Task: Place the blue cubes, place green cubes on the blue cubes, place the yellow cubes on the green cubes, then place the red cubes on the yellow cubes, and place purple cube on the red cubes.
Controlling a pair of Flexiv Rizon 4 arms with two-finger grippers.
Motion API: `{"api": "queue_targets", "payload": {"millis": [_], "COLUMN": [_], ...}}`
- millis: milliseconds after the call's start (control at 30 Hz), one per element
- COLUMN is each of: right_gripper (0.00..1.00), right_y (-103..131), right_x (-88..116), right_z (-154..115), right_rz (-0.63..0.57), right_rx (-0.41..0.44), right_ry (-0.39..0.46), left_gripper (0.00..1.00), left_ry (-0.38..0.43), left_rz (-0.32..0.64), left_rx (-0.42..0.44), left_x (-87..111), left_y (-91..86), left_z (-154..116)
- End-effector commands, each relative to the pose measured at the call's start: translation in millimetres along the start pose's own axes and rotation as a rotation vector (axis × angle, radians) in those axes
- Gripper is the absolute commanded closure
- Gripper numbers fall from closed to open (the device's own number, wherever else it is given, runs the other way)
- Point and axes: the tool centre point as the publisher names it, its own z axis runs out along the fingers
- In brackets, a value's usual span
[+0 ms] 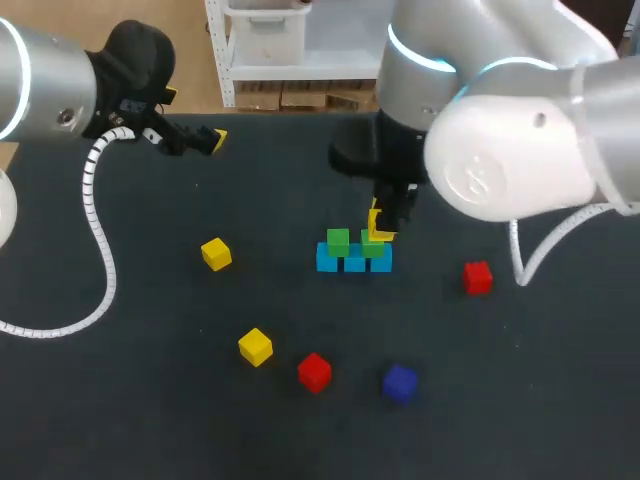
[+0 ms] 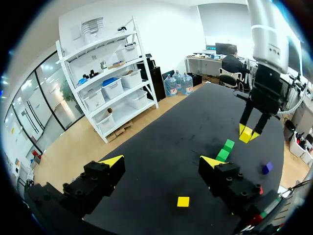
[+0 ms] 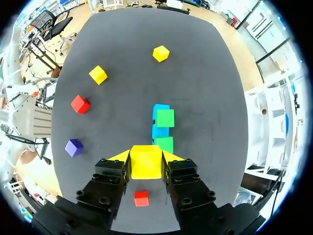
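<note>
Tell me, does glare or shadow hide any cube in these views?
Right wrist view: even light; the held cube covers part of a green cube. Head view: bright sheen on both arms; the right one partly covers the held cube. Left wrist view: the purple cube looks dark on the table, yet readable.

Head view: high behind the robot, looking down on the dark bench (image 1: 150, 420); blue-and-green cube stack (image 1: 353, 262) mid-frame.
Left wrist: low, facing across the bench (image 2: 176, 147), stack (image 2: 226, 150) far ahead.
Right wrist: straight down, close above the stack (image 3: 165, 117).
Shared: stack, all three.
</note>
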Motion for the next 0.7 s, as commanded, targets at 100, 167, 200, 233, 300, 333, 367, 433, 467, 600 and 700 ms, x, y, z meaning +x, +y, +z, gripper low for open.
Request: {"api": "queue_targets", "payload": {"millis": [100,167,200,233,300,333,367,433,467,600,700], "right_gripper": [1.0,1.0,1.0,1.0,1.0,1.0,1.0,1.0,1.0,1.0,1.0], "right_y": [-9,-11,-12,-13,-16,-17,-18,-19,-20,-25,-28], "right_x": [-14,-17,-18,-20,-22,-22,-22,-21,-21,-21,-21], "right_z": [13,17,19,20,23,25,25,25,27,31,34], "right_rz": [0.009,0.01,0.01,0.01,0.012,0.015,0.015,0.015,0.017,0.025,0.029], "right_rx": [-0.049,-0.053,-0.054,-0.055,-0.057,-0.051,-0.048,-0.048,-0.048,-0.043,-0.042], "right_ry": [0.012,0.01,0.01,0.009,0.011,0.015,0.016,0.015,0.015,0.017,0.022], "left_gripper": [0.0,0.0,0.0,0.0,0.0,0.0,0.0,0.0,0.0,0.0,0.0], "left_ry": [-0.004,-0.004,-0.004,-0.004,-0.004,-0.004,-0.004,-0.004,-0.004,-0.004,-0.004], "left_rz": [0.001,0.001,0.001,0.001,0.001,0.001,0.001,0.001,0.001,0.001,0.001], "left_rx": [0.005,0.005,0.005,0.005,0.005,0.005,0.005,0.005,0.005,0.005,0.005], "left_x": [0.9,0.9,0.9,0.9,0.9,0.9,0.9,0.9,0.9,0.9,0.9], "left_y": [1.1,1.1,1.1,1.1,1.1,1.1,1.1,1.1,1.1,1.1,1.1], "left_z": [0,0,0,0,0,0,0,0,0,0,0]}}
